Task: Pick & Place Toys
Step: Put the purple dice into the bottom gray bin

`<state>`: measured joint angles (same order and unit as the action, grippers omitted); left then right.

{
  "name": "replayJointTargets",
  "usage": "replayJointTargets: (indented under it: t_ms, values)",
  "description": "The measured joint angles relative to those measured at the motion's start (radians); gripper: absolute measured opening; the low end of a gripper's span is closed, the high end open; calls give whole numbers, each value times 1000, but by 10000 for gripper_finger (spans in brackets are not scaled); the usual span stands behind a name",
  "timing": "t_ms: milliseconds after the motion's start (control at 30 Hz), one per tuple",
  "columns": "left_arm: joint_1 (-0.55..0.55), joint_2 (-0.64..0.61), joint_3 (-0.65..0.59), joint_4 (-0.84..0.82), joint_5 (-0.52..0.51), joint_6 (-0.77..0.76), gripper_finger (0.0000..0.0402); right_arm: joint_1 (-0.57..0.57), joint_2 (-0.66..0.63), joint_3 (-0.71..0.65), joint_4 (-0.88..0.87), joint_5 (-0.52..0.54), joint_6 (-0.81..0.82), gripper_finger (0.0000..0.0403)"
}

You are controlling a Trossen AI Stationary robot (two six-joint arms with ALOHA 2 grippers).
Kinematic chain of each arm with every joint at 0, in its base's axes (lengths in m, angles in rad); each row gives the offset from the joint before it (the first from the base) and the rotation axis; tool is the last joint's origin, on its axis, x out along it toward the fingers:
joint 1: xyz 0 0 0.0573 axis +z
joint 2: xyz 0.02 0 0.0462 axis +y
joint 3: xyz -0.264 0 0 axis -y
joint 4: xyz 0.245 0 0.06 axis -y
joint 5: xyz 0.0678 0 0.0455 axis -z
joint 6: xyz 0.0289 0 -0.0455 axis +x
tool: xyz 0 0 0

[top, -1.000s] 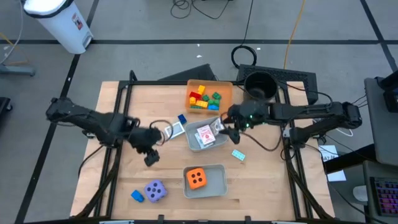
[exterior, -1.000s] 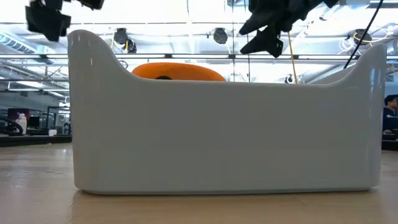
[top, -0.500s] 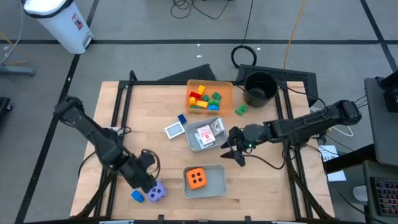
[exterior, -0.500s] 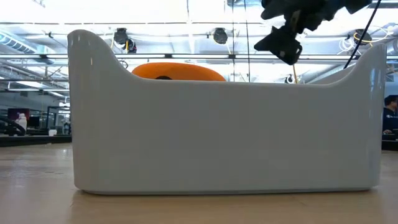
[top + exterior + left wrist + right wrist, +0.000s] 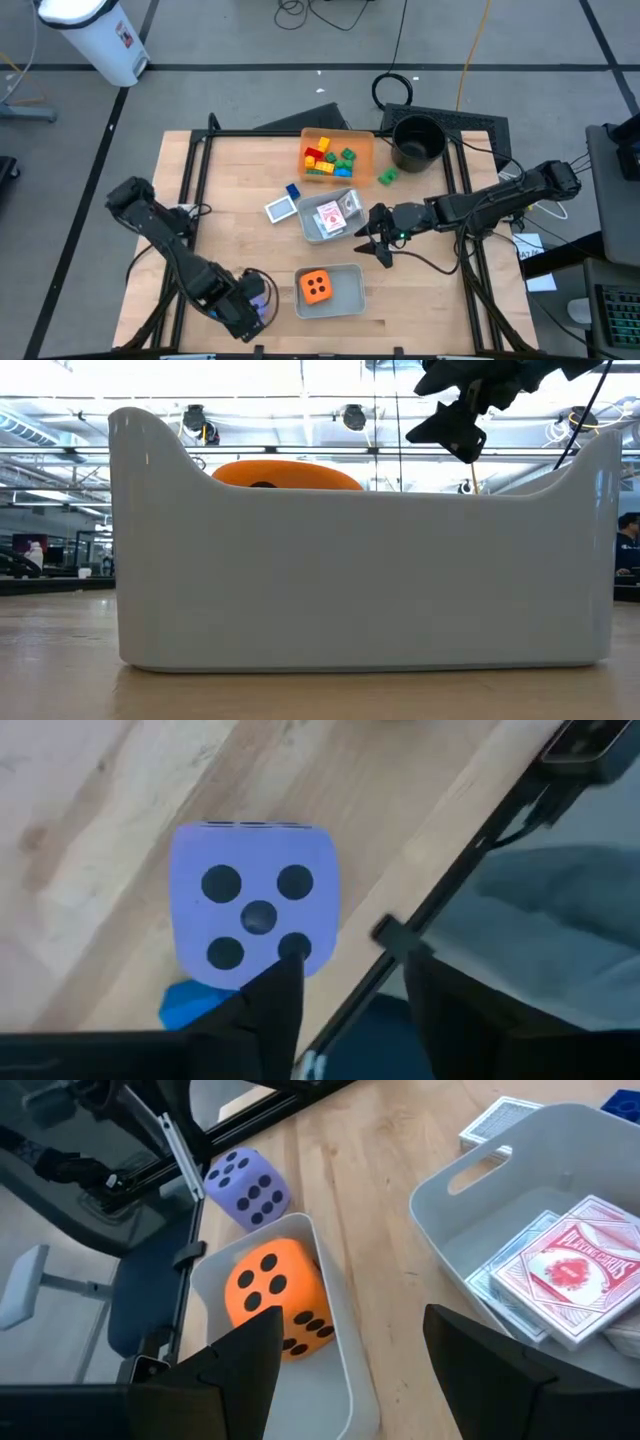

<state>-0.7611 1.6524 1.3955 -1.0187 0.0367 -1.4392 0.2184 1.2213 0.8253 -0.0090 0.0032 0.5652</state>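
The purple die (image 5: 255,905) rests on the wood near the table's near-left edge, five-pip face up, with a blue brick (image 5: 190,1005) beside it. My left gripper (image 5: 252,308) hangs above that die, pointing down, open; one finger (image 5: 272,1005) shows over the die's corner. Nothing lies between the fingers. The orange die (image 5: 317,287) lies in a grey tray (image 5: 347,300). My right gripper (image 5: 378,242) hovers open between the two grey trays, also seen high in the low view (image 5: 450,425).
An orange tray (image 5: 365,140) of bricks stands at the far middle, a black pot (image 5: 417,140) to its right. A grey tray (image 5: 308,228) holds card decks (image 5: 570,1270). A green brick (image 5: 387,177), a blue brick (image 5: 293,190) and a card (image 5: 280,209) lie loose.
My left gripper has swung from the table's middle left toward the near edge and now hangs over the purple die. My right gripper went from over the card tray toward the near edge, then kept still.
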Motion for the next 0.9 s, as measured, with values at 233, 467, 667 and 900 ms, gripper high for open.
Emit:
replayJointTargets:
  t_ms: [233, 467, 667, 900]
  values:
    - [-12, 69, 70, -90, 60, 77, 140, -2, 0, 0, 21, 1, 18, 238]
    - [-12, 70, 70, -89, 40, 139, 118, -3, 0, 0, 44, 27, 17, 238]
    - [11, 70, 70, -88, 43, 217, 116, -3, 0, 0, 43, 27, 0, 238]
    - [48, 70, 70, -95, 49, 218, 115, -3, 0, 0, 43, 27, -10, 238]
